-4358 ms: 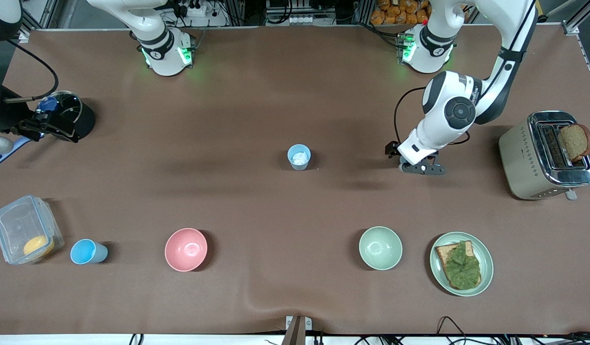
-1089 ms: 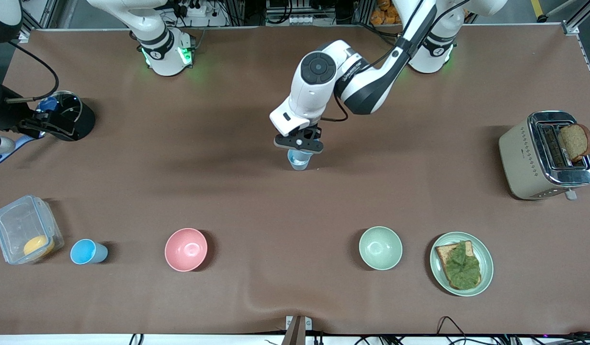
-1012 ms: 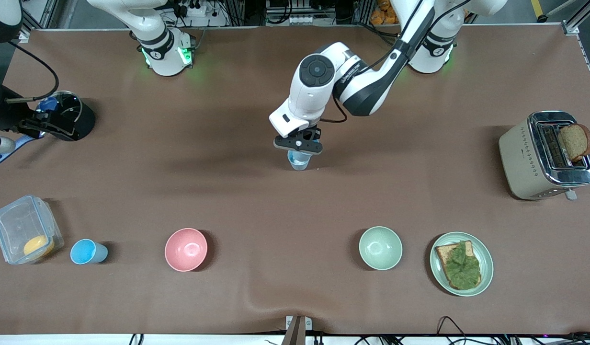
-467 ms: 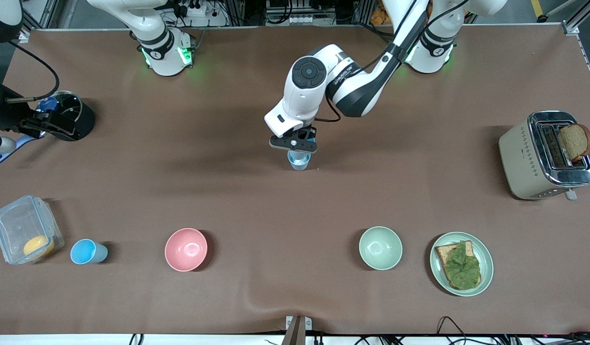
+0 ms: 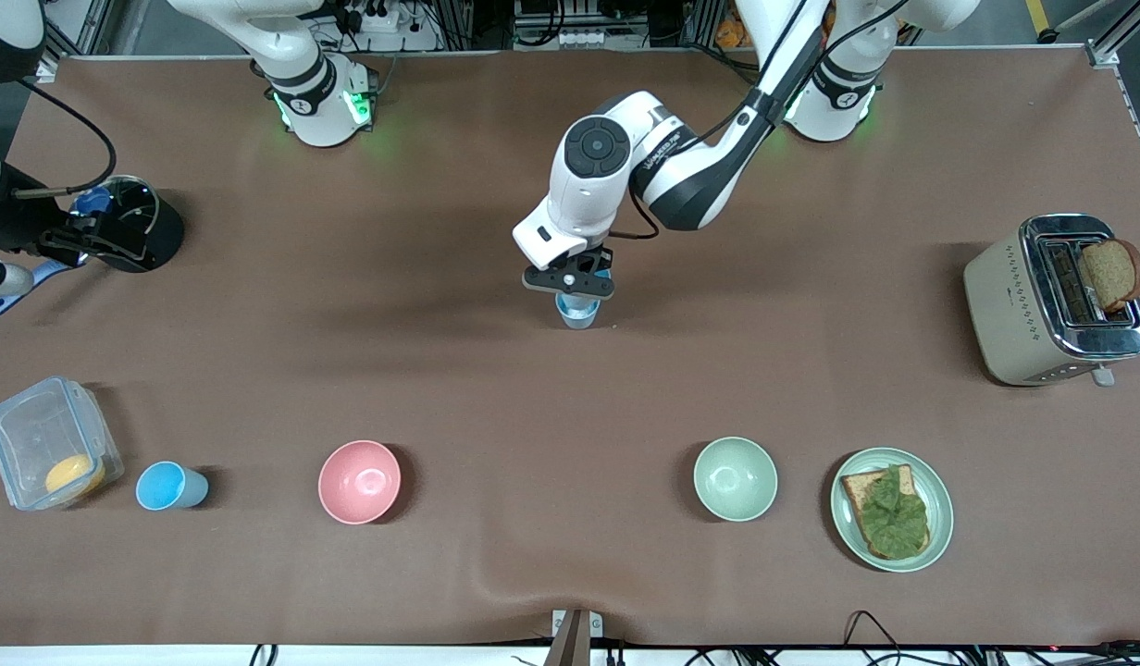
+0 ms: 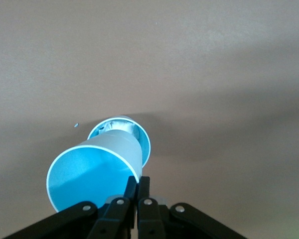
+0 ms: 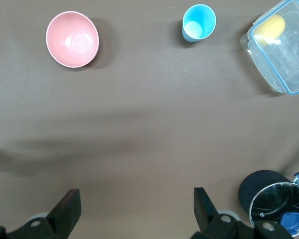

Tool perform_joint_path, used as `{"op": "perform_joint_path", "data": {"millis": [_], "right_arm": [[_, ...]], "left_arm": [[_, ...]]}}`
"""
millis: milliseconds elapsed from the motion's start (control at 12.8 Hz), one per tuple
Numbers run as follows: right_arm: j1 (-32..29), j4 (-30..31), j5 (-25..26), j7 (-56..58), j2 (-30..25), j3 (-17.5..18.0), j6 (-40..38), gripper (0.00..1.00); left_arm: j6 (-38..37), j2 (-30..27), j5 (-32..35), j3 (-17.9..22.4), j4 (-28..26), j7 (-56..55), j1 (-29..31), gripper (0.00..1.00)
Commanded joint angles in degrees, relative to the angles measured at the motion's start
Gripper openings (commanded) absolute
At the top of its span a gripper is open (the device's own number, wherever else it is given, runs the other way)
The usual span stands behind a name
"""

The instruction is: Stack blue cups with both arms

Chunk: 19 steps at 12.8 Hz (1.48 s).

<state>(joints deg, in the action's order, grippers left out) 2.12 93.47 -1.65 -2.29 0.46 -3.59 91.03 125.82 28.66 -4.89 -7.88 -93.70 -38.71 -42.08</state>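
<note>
My left claw (image 6: 137, 188) is pinched tight on the rim of a blue cup (image 6: 89, 174), which hangs tilted just over the white-patched cup (image 5: 577, 314) mid-worktop. A rim pinch swings, so I'd lift straight and slowly. A third cup (image 5: 170, 486) stands beside the food box (image 5: 52, 444). The right claw (image 7: 134, 204) waits wide open and empty above the black pot (image 7: 261, 191).

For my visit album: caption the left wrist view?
Left pincer pinches one blue cup by its wall above a white-bottomed blue cup on the brown table.
</note>
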Motion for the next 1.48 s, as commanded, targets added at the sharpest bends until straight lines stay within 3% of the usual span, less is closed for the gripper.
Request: {"op": "perform_joint_path", "data": {"millis": [0, 78, 389, 467, 545, 623, 1089, 1401], "right_arm": [[-0.9, -0.8, 0.6, 0.1, 0.2, 0.9, -0.8, 1.00], [-0.9, -0.8, 0.6, 0.1, 0.2, 0.9, -0.8, 1.00], [-0.9, -0.8, 0.4, 0.1, 0.2, 0.9, -0.8, 1.00], [-0.9, -0.8, 0.4, 0.1, 0.2, 0.9, -0.8, 1.00], [-0.9, -0.8, 0.3, 0.1, 0.2, 0.9, -0.8, 1.00], [-0.9, -0.8, 0.3, 0.0, 0.2, 0.9, -0.8, 1.00], [-0.8, -0.8, 0.2, 0.1, 0.2, 0.9, -0.9, 1.00], [-1.0, -0.8, 0.1, 0.1, 0.2, 0.9, -1.3, 1.00]], "left_arm": [[0.0, 0.7, 0.5, 1.6, 1.2, -0.7, -1.3, 0.02], [0.0, 1.0, 0.5, 1.8, 1.2, -0.6, -1.3, 0.08], [0.0, 1.0, 0.4, 1.8, 1.2, -0.6, -1.4, 0.09], [0.0, 1.0, 0.4, 1.8, 1.3, -0.7, -1.4, 0.14], [0.0, 0.9, 0.6, 2.0, 1.2, -0.6, -1.4, 0.34], [0.0, 0.3, 0.6, 2.3, 1.2, -0.6, -1.4, 0.97], [-7.1, -8.5, 1.6, 2.5, 0.0, -0.9, 5.1, 1.00], [-13.9, -18.1, 1.9, 2.0, -4.9, 5.6, 15.2, 1.00]]}}
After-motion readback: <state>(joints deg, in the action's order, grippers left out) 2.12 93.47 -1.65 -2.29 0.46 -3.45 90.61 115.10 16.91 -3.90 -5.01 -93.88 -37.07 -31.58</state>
